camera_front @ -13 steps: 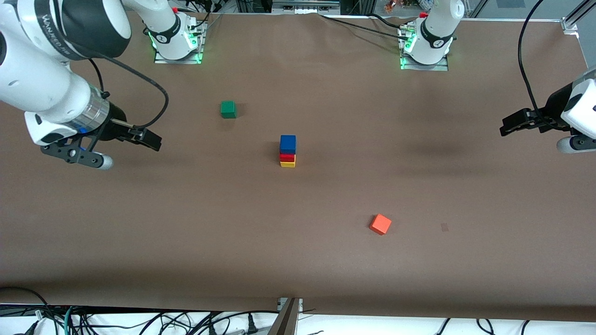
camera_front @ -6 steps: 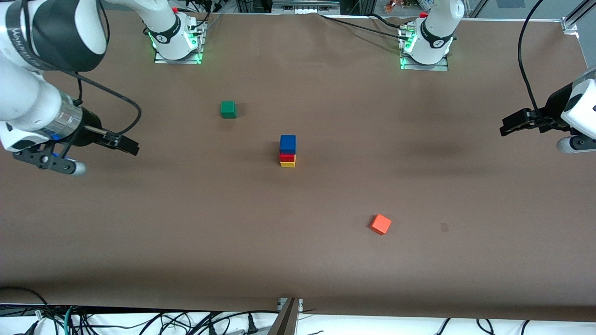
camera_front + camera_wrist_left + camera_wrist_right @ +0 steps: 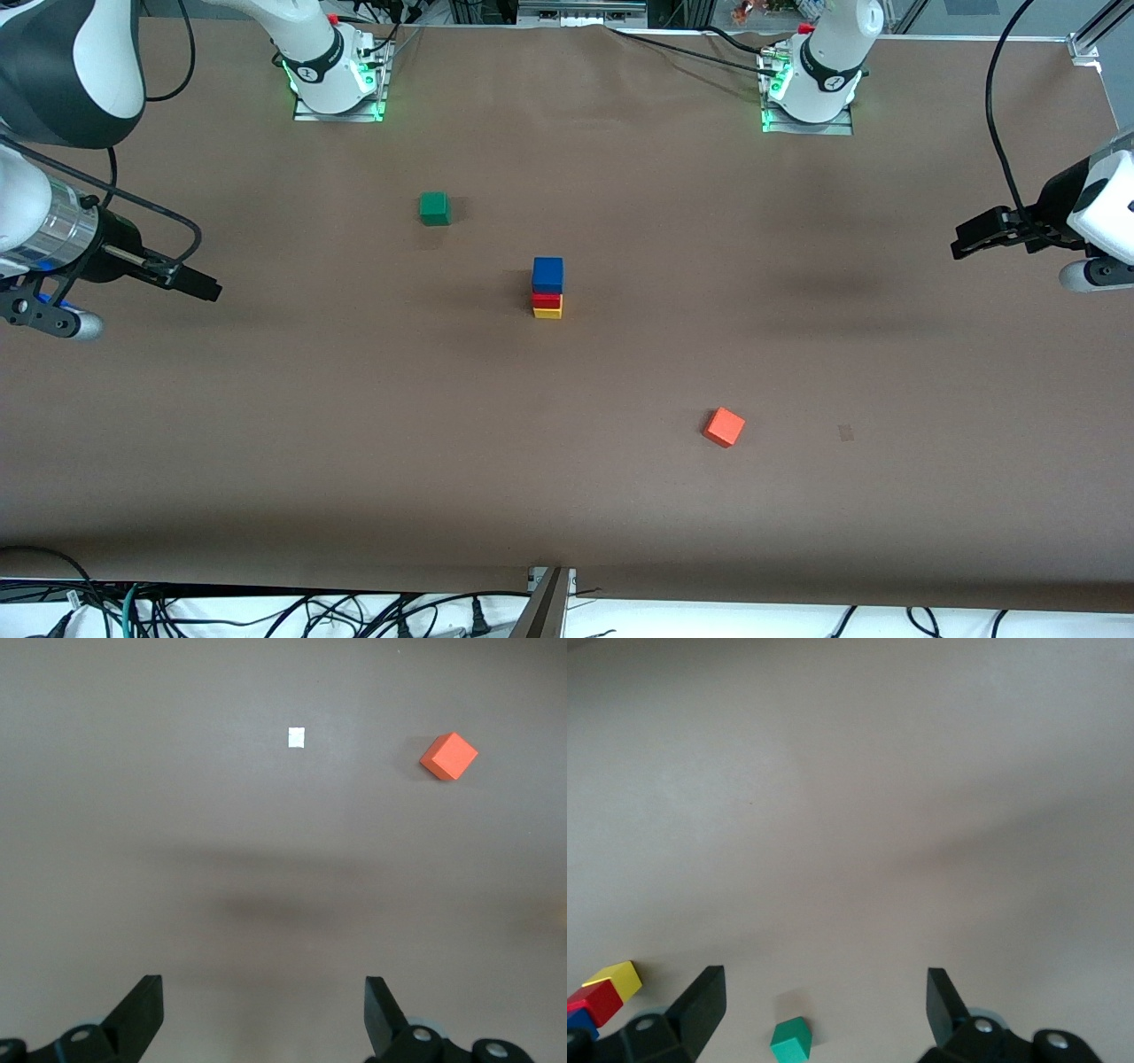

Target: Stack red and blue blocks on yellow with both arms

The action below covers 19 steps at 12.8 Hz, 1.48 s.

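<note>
Mid-table, a three-cube tower stands alone — both grippers hang empty at the table's ends.

Nearest the front camera lies the orange-red cube (image 3: 725,427); farther off, the yellow cube (image 3: 547,312) carries the red cube (image 3: 547,300) and the blue cube (image 3: 547,274) on top; farthest, the green cube (image 3: 433,208). Left gripper (image 3: 970,235) and right gripper (image 3: 197,284) — fingers spread wide, holding nothing, over bare table (image 3: 354,443).

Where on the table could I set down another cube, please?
The widest bare patch borders the front edge, between the orange-red cube and the right arm's end. The middle is taken by the blue, red, yellow stack, near the green cube.
</note>
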{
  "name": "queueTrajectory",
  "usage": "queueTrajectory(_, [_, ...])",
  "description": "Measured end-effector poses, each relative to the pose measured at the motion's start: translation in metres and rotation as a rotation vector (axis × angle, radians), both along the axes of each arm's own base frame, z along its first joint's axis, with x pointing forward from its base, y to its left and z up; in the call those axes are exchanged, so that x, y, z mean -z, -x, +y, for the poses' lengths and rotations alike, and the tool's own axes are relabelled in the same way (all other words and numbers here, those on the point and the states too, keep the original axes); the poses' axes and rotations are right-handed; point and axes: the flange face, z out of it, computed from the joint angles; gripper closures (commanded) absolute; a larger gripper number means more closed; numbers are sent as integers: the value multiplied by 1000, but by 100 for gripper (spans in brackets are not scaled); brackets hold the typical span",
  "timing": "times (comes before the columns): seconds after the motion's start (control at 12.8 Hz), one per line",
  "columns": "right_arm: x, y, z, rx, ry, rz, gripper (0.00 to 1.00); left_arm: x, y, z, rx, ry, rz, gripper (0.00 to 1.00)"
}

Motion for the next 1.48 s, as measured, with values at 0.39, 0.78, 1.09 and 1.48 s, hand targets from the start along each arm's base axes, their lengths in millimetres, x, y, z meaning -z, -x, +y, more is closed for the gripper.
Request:
queueTrajectory(0.39, [4, 42, -19, -101, 1, 13, 0, 0, 0, 0, 0, 0, 0, 0])
queueTrajectory(0.78, [-38, 90, -15, -177, 4, -13, 0, 0, 0, 0, 0, 0, 0, 0])
queueTrajectory(1.09, [-47, 103, -2, -208, 10, 2, 0, 0, 0, 0, 0, 0, 0, 0])
queueTrajectory(1.48, [-45, 103, -7, -252, 6, 5, 0, 0, 0, 0, 0, 0, 0, 0])
